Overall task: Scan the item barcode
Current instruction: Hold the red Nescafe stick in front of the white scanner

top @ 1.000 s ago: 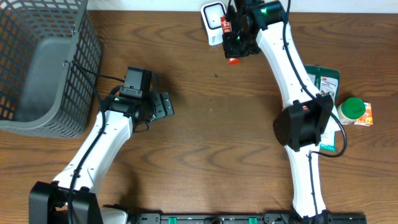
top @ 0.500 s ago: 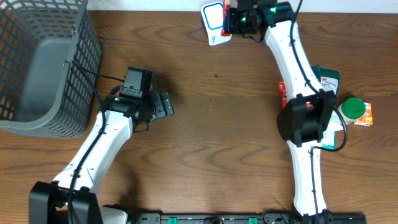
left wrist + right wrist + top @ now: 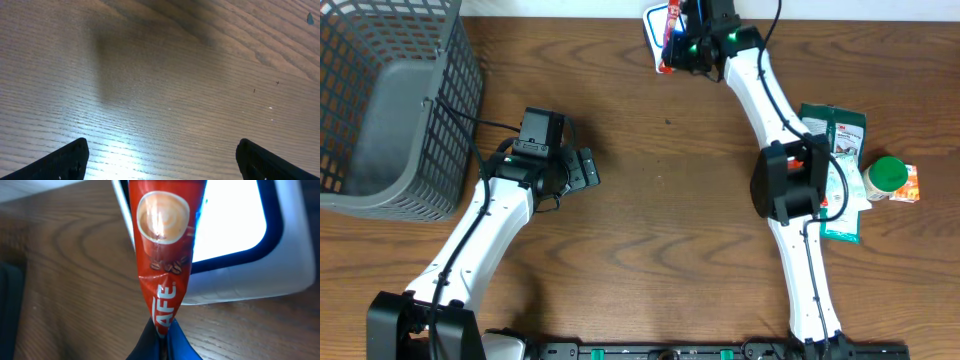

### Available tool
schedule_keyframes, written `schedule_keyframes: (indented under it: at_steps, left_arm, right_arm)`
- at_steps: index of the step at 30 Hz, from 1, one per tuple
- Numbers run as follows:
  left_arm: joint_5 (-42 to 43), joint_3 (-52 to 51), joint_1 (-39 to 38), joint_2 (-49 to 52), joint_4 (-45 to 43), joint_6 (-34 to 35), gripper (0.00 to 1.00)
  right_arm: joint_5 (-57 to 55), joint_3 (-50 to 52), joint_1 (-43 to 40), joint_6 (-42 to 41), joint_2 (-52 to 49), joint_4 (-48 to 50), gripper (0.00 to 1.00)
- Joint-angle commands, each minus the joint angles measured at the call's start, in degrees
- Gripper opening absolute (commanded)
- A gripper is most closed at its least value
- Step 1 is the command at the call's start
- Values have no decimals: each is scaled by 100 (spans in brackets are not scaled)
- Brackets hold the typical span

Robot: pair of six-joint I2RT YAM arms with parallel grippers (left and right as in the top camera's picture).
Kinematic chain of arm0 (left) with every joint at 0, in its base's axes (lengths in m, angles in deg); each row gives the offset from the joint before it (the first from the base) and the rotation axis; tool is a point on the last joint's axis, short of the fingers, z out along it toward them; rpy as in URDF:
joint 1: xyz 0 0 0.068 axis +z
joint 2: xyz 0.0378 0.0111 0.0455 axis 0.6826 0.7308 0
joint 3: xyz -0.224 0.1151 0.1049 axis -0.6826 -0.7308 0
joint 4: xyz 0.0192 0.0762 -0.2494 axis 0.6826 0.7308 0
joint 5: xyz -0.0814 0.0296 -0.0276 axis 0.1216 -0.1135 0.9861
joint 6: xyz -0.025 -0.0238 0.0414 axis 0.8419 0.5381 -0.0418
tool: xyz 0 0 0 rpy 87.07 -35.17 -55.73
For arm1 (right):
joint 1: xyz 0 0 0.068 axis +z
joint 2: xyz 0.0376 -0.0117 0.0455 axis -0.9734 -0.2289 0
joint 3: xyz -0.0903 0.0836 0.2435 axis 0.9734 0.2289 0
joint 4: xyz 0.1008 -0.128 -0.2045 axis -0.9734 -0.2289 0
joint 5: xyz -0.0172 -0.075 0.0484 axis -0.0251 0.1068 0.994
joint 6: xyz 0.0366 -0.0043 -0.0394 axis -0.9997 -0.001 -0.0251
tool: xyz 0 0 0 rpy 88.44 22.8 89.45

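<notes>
The packet [image 3: 162,255] is red and thin, with a coffee cup picture on it. It is up off the worktop [image 3: 660,230], in front of the scanner [image 3: 250,282] at the far edge. In the right wrist view it lies across the left part of the scanner's bright window. I cannot tell if they touch.

The right pincer [image 3: 162,336] is pressed together on one end of the packet. The rest of the packet sticks out with nothing under it.

I cannot see a barcode. The cup picture faces the wrist camera, so the barcode may be on the other side or hidden. If it does not face the window, I think the scan will fail. The packet is held by just its tip, so a quick turn could make it flop, twist or slip out. It could also bump the scanner and push it.

The left pincer [image 3: 586,170] is spread wide, holds nothing, and hangs over bare wood, well apart. A basket [image 3: 380,100] sits at the left. A green pack [image 3: 838,128] and a bottle [image 3: 887,175] wait at the right.
</notes>
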Motion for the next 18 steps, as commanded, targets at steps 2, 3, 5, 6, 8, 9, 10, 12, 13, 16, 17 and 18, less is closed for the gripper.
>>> schedule_keyframes:
  at_steps: [2,3,5,6,8,9,10,12,13,16,17,18]
  left_arm:
    - [-52,-57,4,37,17,-33,94]
    - [-52,-57,4,37,17,-33,94]
    - [-55,-57,4,37,17,-33,94]
    - [-52,-57,4,37,15,-33,94]
    - [-52,-57,4,37,15,-33,94]
    - [-55,-57,4,37,17,-33,94]
    - [-52,-57,4,37,15,-33,94]
    - [-55,-57,4,37,17,-33,94]
    - [-52,-57,4,37,17,-33,94]
    - [-52,-57,4,37,17,-33,94]
    - [-55,-57,4,37,17,-33,94]
    - [-52,-57,4,37,17,-33,94]
  right_arm:
    - [142,-87,7,-46,-37,26,1]
    - [138,-90,7,-46,-37,-4,1]
    - [111,-87,7,-46,-37,-70,1]
    - [81,-85,7,-44,-37,-103,1]
    - [57,-85,7,-46,-37,-133,1]
    - [55,-85,7,-46,-37,-142,1]
    - [57,-85,7,-46,-37,-146,1]
    - [55,-85,7,-39,-37,-155,1]
    - [57,-85,7,-42,-37,-157,1]
    - [101,-87,-28,-46,-24,-219,1]
    - [103,-87,-42,-48,-15,-269,1]
    - [101,-87,-55,-46,-4,-317,1]
